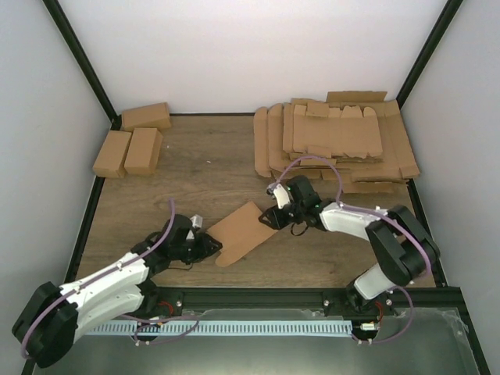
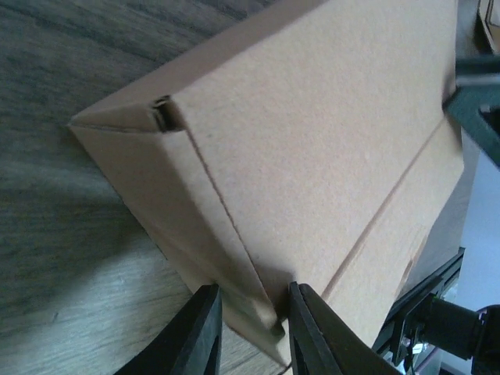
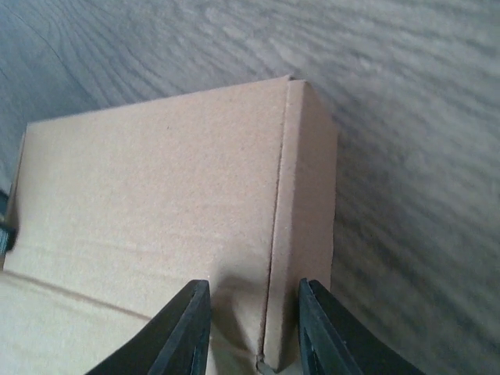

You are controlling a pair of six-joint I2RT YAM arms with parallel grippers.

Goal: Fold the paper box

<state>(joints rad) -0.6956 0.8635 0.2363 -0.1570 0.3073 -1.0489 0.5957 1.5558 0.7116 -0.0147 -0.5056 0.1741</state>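
Note:
The paper box (image 1: 244,229) is a brown, partly folded cardboard sheet lying slantwise at the middle of the table. My left gripper (image 1: 209,247) holds its near-left end. In the left wrist view its jaws (image 2: 254,328) are closed on a folded-up edge of the box (image 2: 312,141). My right gripper (image 1: 275,216) is at the box's far-right end. In the right wrist view its jaws (image 3: 251,328) close on the box (image 3: 156,187) astride a crease, with a narrow flap bent along the right side.
A big stack of flat cardboard blanks (image 1: 336,141) lies at the back right. Three folded brown cartons (image 1: 133,144) sit at the back left. Black frame posts stand in the back corners, and a rail (image 1: 258,297) runs along the near edge.

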